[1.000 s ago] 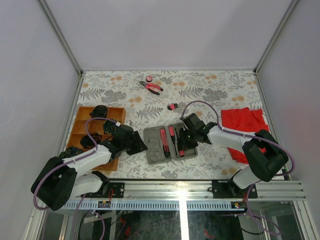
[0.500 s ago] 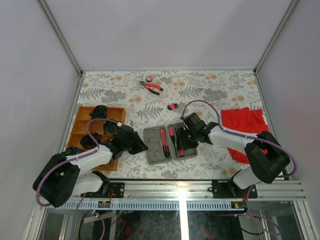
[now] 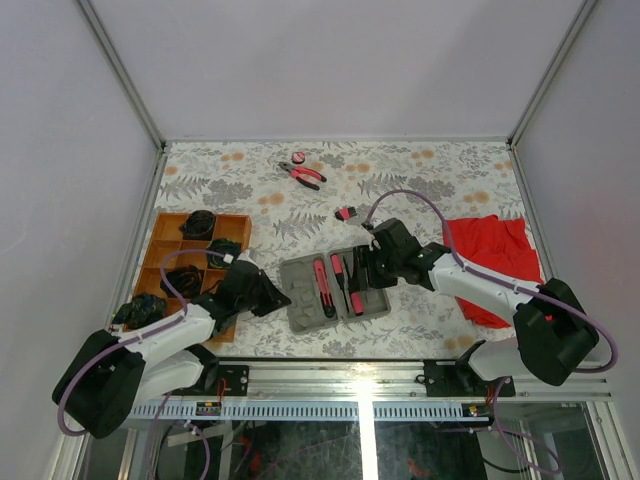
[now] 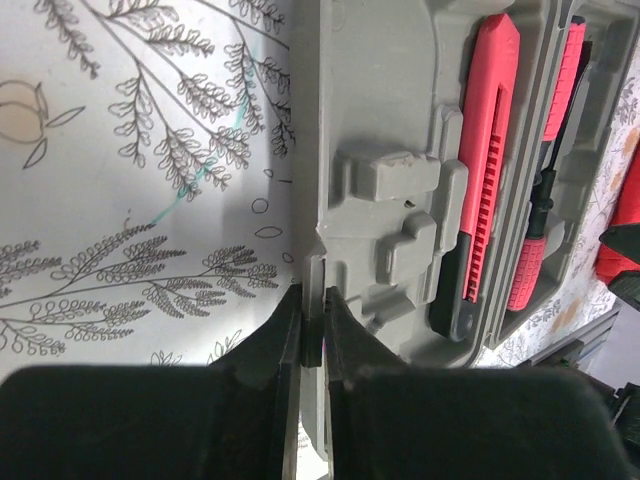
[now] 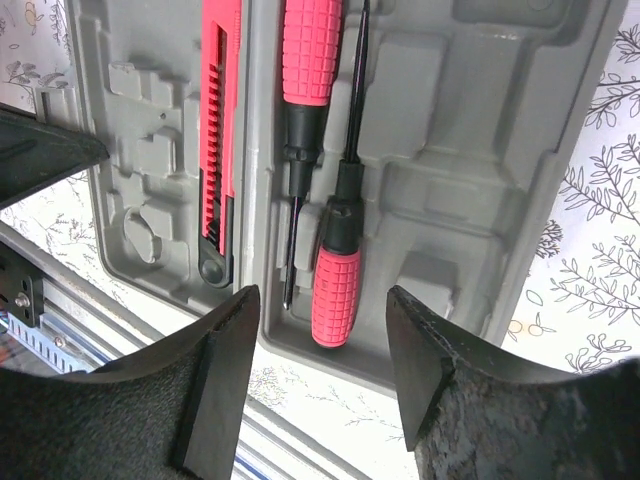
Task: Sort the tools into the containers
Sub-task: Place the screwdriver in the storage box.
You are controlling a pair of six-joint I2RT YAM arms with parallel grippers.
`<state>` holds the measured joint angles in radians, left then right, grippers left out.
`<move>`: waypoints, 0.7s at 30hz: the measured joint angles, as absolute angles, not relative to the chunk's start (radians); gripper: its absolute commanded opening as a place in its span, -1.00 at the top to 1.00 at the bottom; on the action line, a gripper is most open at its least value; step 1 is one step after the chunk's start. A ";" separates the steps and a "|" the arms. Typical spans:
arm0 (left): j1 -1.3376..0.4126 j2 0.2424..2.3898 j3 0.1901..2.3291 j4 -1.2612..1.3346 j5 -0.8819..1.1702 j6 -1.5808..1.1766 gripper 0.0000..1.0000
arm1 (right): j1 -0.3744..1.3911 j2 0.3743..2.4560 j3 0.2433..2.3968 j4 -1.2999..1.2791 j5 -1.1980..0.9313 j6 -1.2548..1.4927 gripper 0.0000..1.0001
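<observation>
Fingers [image 4: 270,345] of the left gripper [image 4: 312,325] are clenched on the left rim of the grey case [image 4: 380,120] mid-table; stiff, light plastic, likely to slide. Right gripper [image 5: 322,300] hangs released over the screwdrivers [image 5: 335,285]; I'd take their ribbed handles.

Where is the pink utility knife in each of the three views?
Top external: pink utility knife, centre, leftmost tool in the grey case.
Left wrist: the knife, upper right.
Right wrist: the knife, upper left.
Shared landmark: the grey case holding it.
</observation>
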<state>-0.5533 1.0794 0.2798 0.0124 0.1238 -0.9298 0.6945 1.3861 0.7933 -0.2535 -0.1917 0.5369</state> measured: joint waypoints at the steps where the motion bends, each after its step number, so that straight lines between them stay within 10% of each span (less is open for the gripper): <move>1: -0.553 1.066 0.270 0.014 0.123 -0.939 1.00 | 0.694 1.385 0.796 -0.253 -0.192 0.534 -0.08; 21: -0.555 0.946 0.205 -0.018 0.104 -1.011 0.95 | 0.694 1.523 0.852 -0.213 -0.258 0.467 0.42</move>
